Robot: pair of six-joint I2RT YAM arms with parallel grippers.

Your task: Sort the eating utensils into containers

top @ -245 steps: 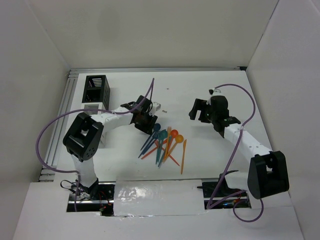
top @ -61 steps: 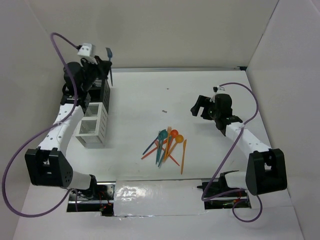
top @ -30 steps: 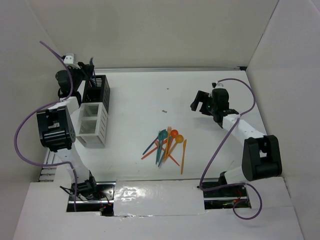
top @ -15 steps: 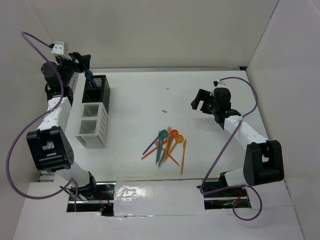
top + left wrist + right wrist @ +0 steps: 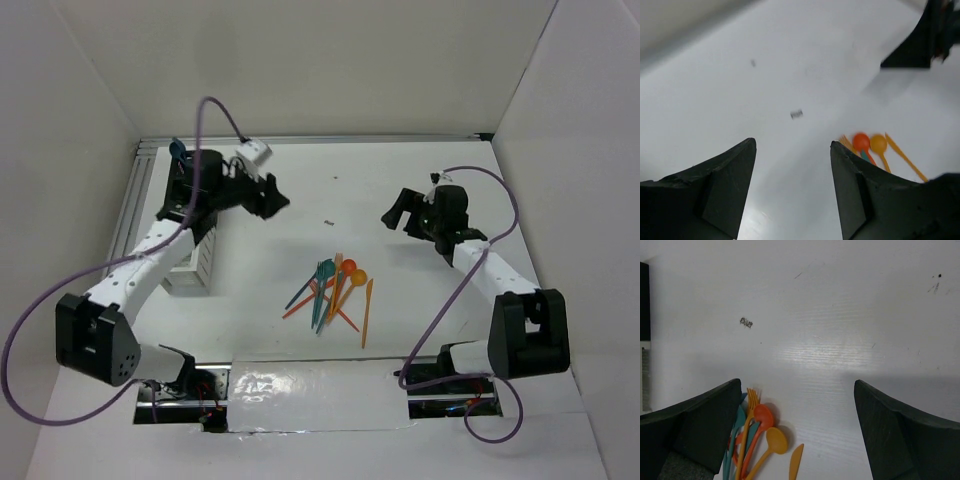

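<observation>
Hovering over the table (image 5: 420, 170), both my grippers were empty.
My left gripper (image 5: 270, 198) stood wide open with nothing between its fingers, and my right gripper (image 5: 394, 212) gaped empty as well. The eating utensils (image 5: 335, 290) lay heaped at five o'clock from my left gripper, and the white container (image 5: 196, 265) stood at eight o'clock.

Both arms hover — left gripper (image 5: 791, 144) and right gripper (image 5: 797, 383) spread wide.

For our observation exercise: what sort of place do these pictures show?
Likely a robotics test cell: plain white walls enclose a white table, with two white-and-black robot arms mounted at its edge.
</observation>
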